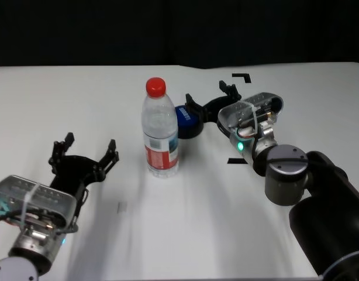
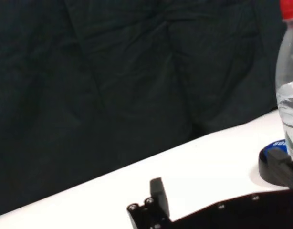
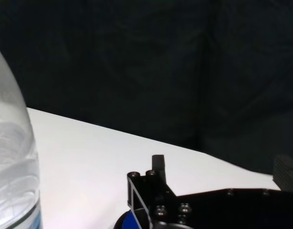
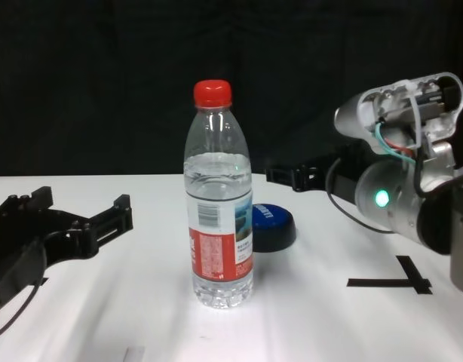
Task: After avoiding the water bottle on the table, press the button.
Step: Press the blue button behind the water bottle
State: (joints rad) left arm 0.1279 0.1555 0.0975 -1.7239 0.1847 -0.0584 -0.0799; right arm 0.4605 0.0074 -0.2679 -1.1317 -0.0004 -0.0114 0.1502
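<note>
On the white table (image 1: 185,222) in front of me the water bottle (image 1: 161,130) stands upright near the middle, the blue button (image 1: 186,122) sits just behind it at about one o'clock, and black tape marks (image 1: 242,76) lie at two o'clock.

The water bottle (image 1: 161,130), clear with a red cap and a red, white and blue label, stands upright mid-table (image 1: 185,234), with the button (image 1: 187,122), a low black puck with a domed blue top, just beside it at its two o'clock.
</note>
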